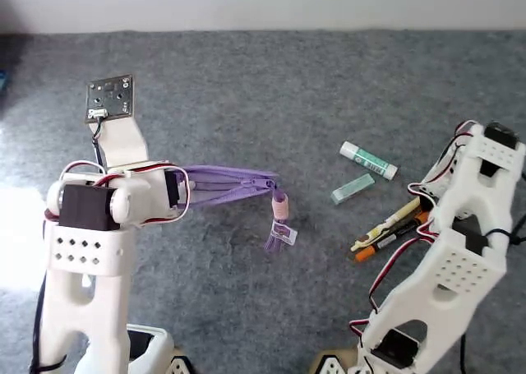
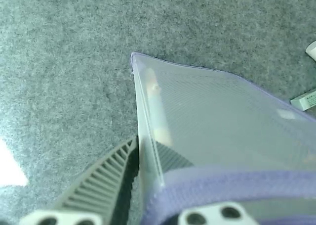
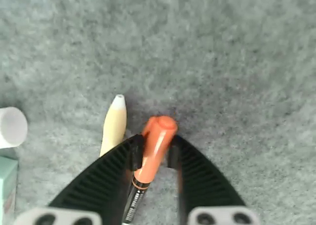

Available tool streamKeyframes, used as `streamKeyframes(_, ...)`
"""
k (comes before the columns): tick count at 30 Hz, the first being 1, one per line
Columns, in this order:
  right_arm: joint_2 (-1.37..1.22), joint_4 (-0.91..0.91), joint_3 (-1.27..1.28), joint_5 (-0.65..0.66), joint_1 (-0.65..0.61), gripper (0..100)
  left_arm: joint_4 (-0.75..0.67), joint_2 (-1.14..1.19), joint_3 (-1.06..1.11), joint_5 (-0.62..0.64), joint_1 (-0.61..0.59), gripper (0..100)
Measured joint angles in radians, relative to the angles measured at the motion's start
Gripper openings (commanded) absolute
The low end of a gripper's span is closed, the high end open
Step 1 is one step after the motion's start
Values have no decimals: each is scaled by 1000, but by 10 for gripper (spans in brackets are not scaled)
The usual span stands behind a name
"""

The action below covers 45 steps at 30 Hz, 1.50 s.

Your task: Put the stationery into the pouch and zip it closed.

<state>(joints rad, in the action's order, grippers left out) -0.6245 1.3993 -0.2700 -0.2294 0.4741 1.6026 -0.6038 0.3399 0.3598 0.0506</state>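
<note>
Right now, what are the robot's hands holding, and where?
The right gripper pinches the orange marker near its capped end; left gripper holds the pouch by its edge, beside the zipper.

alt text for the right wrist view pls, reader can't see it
The right gripper is shut on an orange marker just below its cap, over a grey mat. A cream pen lies alongside, with the white end of a glue stick nearby.

Overhead camera, two wrist cameras.
High view looks down over the grey carpeted counter (image 1: 246,86); wrist views face it closely past ribbed left tool (image 2: 148,153), black right tool (image 3: 154,148).
</note>
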Motion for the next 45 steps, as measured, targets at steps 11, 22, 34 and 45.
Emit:
streamKeyframes(11,-20,14,-3,2,-49,156,0,0,0,0,0,12)
streamKeyframes(22,-26,5,-5,3,-81,136,0,0,0,0,0,12)
streamKeyframes(34,-23,146,-8,3,-91,8,0,0,0,0,0,12)
streamKeyframes(45,350,348,-6,89,-127,8,0,0,0,0,0,12)
